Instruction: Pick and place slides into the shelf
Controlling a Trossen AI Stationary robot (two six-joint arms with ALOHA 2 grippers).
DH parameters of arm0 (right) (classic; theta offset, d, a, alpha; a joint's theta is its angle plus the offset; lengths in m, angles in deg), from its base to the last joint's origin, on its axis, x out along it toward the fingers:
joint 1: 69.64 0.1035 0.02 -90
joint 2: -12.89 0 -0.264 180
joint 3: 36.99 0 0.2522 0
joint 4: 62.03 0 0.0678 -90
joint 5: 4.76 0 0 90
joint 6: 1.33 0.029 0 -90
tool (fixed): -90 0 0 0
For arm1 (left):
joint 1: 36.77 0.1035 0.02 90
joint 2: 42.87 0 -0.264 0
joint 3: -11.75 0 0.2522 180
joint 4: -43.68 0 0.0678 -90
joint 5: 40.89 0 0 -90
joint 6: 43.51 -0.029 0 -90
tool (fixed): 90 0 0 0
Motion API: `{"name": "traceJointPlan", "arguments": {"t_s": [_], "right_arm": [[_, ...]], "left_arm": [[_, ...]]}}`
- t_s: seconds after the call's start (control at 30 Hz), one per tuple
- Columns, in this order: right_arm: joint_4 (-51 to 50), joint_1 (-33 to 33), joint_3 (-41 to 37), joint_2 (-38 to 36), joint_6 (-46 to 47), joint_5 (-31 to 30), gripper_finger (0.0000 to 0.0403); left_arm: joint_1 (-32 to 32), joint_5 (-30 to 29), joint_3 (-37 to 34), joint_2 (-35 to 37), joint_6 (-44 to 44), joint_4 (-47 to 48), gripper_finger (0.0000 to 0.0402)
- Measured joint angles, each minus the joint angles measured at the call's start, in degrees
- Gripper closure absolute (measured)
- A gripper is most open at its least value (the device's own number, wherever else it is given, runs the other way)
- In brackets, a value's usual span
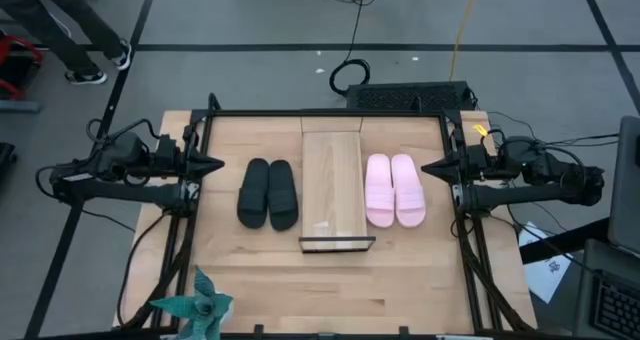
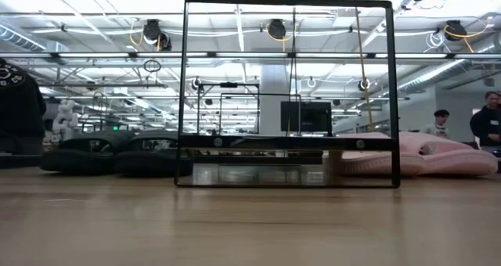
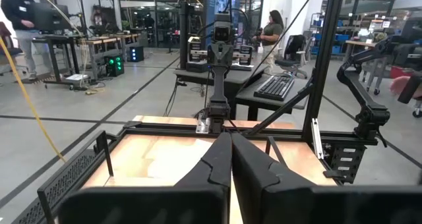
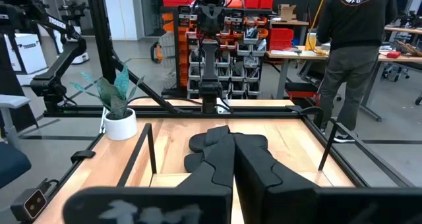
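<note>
The black pair of slides [image 1: 268, 193] lies side by side, soles on the table, left of the shelf [image 1: 333, 185]. The pale pink pair [image 1: 394, 189] lies the same way right of it. In the low view the black slides [image 2: 109, 152] and pink slides [image 2: 438, 155] flank the shelf's dark frame [image 2: 290, 176]. My left gripper [image 1: 218, 166] hovers shut at the table's left side, pointing at the black pair. My right gripper [image 1: 428, 167] hovers shut at the right side, pointing at the pink pair. The wrist views show each pair of fingers closed together, left gripper [image 3: 231, 159] and right gripper [image 4: 232, 159].
A potted plant [image 1: 197, 305] stands at the table's near left corner, also visible as the plant [image 4: 117, 112]. Dark frame rails [image 1: 330, 113] run around the tabletop. A keyboard [image 1: 408, 95] lies beyond the right edge. People stand in the room behind.
</note>
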Motion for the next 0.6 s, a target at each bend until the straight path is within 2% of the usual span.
{"name": "traceJointPlan", "arguments": {"t_s": [0.27,0.6], "right_arm": [[4.94,0.0,0.0,0.52,-0.07,-1.54,0.0403],[31.14,-0.02,0.0,4.66,-0.18,-1.72,0.0403]], "left_arm": [[0.0,0.01,0.0,-0.01,0.0,0.01,0.0386],[0.0,-1.34,0.0,-0.02,0.1,-1.99,0.0375]]}}
